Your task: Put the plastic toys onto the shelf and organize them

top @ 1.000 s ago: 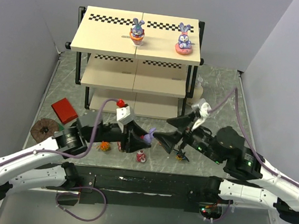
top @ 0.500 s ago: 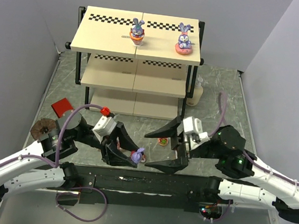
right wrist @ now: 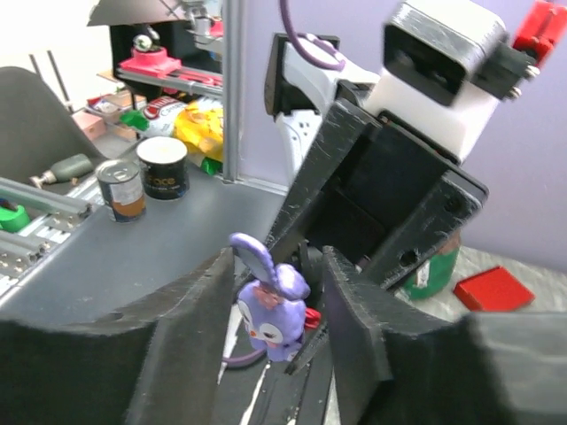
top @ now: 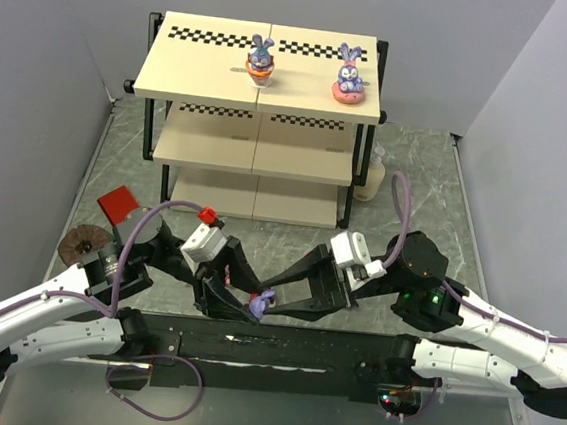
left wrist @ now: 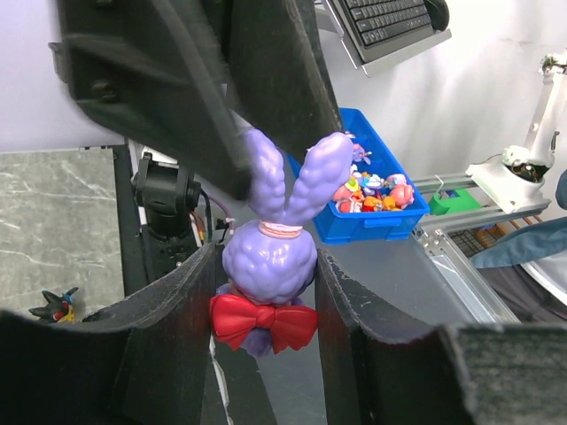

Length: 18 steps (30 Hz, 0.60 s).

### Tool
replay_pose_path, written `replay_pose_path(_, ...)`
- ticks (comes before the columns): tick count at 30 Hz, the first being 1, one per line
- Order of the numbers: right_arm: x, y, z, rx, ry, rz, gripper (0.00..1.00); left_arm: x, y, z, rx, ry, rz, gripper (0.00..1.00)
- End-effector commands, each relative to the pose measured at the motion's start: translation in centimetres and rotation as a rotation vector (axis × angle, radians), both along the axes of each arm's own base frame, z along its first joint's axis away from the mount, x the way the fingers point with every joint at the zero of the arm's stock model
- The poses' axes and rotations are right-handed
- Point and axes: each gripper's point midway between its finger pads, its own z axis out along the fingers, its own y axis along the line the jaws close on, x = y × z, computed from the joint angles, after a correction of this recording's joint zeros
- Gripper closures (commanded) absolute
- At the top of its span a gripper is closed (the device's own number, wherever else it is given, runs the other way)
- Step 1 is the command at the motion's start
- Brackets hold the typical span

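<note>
My left gripper [top: 252, 306] is shut on a purple-blue bunny [top: 261, 301] with a red bow, held high over the near edge of the table. In the left wrist view the bunny [left wrist: 266, 252] sits squeezed between the two pads of that gripper [left wrist: 263, 297]. My right gripper [top: 276, 294] is open, with its jaws either side of the same bunny [right wrist: 273, 314]. In the right wrist view that gripper [right wrist: 276, 266] has gaps on both sides of the bunny. Two more bunnies [top: 260, 58] [top: 350, 75] stand on the top board of the shelf [top: 206, 75]. A dark blue-yellow winged toy [left wrist: 55, 305] lies on the table. The other toys are hidden.
A cream pump bottle [top: 371, 176] stands by the shelf's right leg. A red block [top: 119, 204] and a brown round thing [top: 82, 243] lie at the left. A blue bin of toys [left wrist: 372, 190] stands off the table.
The left gripper has drawn the bunny a little nearer. The right gripper has swung left and narrowed, so its jaws now stand around the bunny. The red-pink toy seen before is now covered.
</note>
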Motion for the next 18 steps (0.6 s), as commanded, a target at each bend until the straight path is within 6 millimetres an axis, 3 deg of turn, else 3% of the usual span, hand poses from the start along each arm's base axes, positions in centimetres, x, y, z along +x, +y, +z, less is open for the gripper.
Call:
replay_pose_path(1, -1.0, -0.6, 1.4, 0.067, -0.043, 0.048, 0.63, -0.6, 0.4, 2.9, -0.094, -0.065, -0.022, 0.99)
replay_pose_path(4, -1.0, -0.4, 0.9, 0.046, -0.043, 0.058, 0.7, -0.6, 0.4, 3.1, -0.102, -0.067, -0.018, 0.99)
replay_pose_path(10, -1.1, 0.1, 0.3, 0.022, -0.052, 0.074, 0.53, -1.0, 0.5, 3.2, -0.111, -0.065, -0.044, 0.99)
replay_pose_path(13, -1.1, 0.4, 0.3, 0.013, -0.055, 0.08, 0.52, -1.3, 0.5, 3.3, -0.116, -0.065, -0.068, 0.99)
replay_pose_path(15, -0.9, 0.6, 0.3, 0.012, -0.055, 0.079, 0.62, -1.2, 0.5, 3.2, -0.115, -0.066, -0.068, 0.99)
replay_pose_path(16, -0.9, 0.7, 0.3, 0.016, -0.054, 0.076, 0.75, -1.2, 0.5, 3.3, -0.117, -0.066, -0.068, 0.99)
replay_pose_path(18, -0.8, 0.6, 0.4, 0.023, -0.049, 0.067, 0.88, -1.0, 0.3, 3.2, -0.111, -0.065, -0.06, 0.99)
